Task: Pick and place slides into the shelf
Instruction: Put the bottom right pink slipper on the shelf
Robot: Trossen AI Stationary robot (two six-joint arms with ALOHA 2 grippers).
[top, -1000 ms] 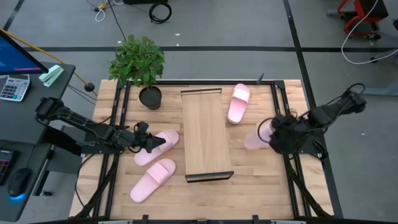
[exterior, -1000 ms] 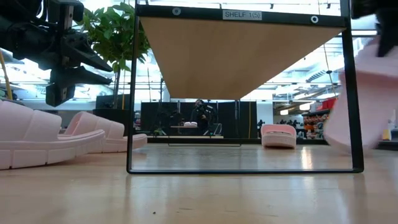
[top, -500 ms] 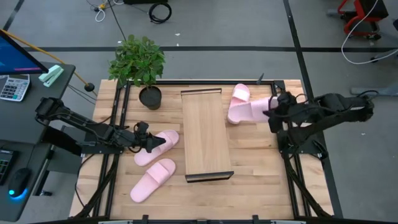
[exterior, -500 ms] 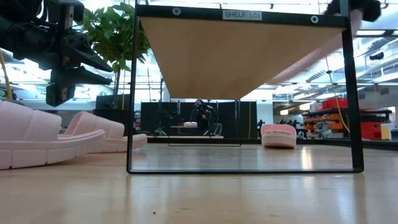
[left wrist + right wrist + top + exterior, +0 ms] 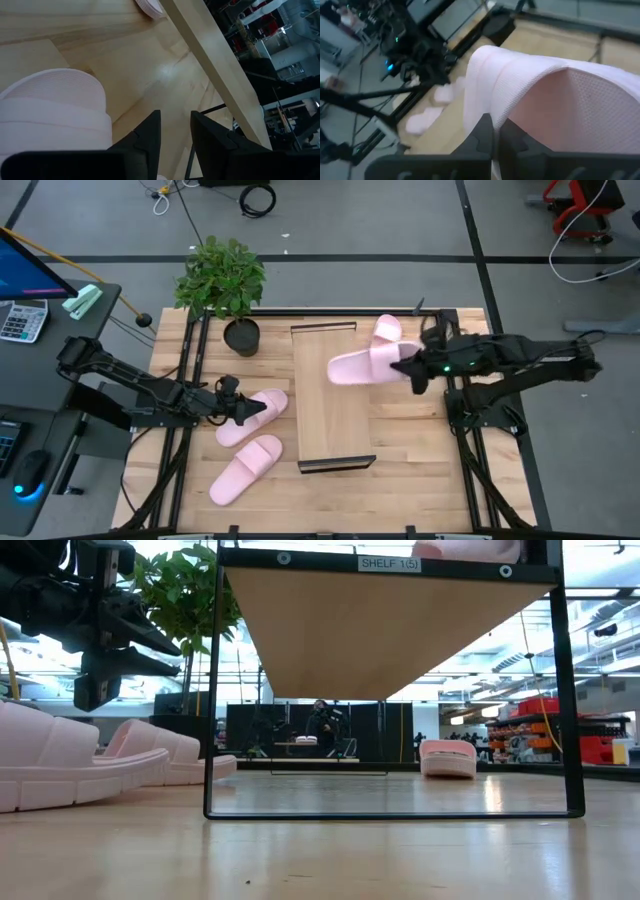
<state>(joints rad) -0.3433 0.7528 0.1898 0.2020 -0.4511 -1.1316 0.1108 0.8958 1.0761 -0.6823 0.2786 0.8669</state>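
Observation:
The shelf [image 5: 333, 405] is a long light-wood board on black rails, standing mid-table; the low view shows its underside [image 5: 385, 630]. My right gripper [image 5: 407, 366] is shut on a pale pink slide [image 5: 362, 366], held crosswise over the shelf's far half and showing above the board [image 5: 465, 548]. A second slide [image 5: 386, 332] lies on the table right of the shelf's far end. Two more slides [image 5: 252, 416] [image 5: 246, 469] lie left of the shelf. My left gripper [image 5: 247, 408] hovers over the farther of these, its fingers slightly open and holding nothing. My right gripper pinches the slide at its end toward the table's right [image 5: 520, 107], the fingers [image 5: 483, 131] coming nearly level from the right, along its length. The fingers hide the exact spot. The slide is lifted clear, its free end [image 5: 337, 368] reaching left over the board.
A potted plant [image 5: 222, 280] stands at the table's far left corner, beside the shelf's far end. Black frame rails [image 5: 186, 370] run along both table sides. Bare board [image 5: 335, 435] shows on the shelf's near half. A desk with a keyboard [image 5: 22, 320] stands beyond the left edge.
My right gripper, shut on the slide, has swung from the table's right side toward the far edge, then left over the shelf. The slide has travelled with it, lifted clear, and now lies crosswise above the board.

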